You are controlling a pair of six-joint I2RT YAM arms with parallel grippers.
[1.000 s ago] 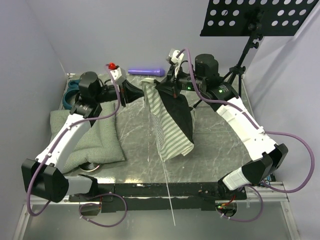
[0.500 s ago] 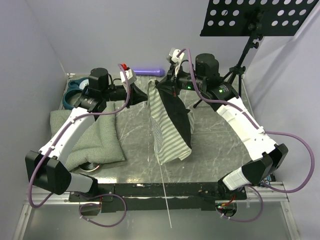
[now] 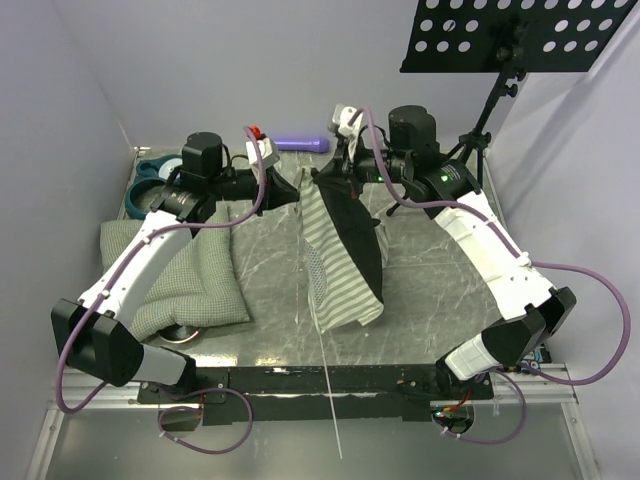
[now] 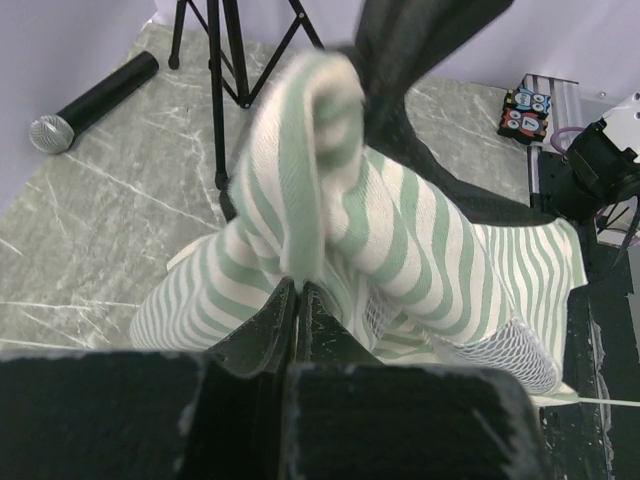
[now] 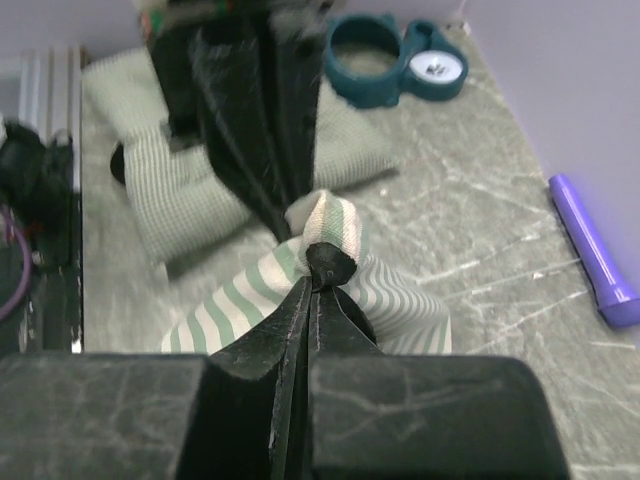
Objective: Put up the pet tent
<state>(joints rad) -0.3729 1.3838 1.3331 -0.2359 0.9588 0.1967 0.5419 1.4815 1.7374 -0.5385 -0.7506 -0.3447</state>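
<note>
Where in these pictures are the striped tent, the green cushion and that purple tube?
pet tent (image 3: 350,290): overhead view, on its striped side.
green-checked cushion (image 3: 205,285): overhead view, on its quilted top.
purple tube (image 5: 590,245): right wrist view, middle of its body.

You were running this in a robotics lab cell — plain pale walls boxed in a marbled table, the left arm and right arm were bolted at its near edge, and a perforated black stand stood behind.
</note>
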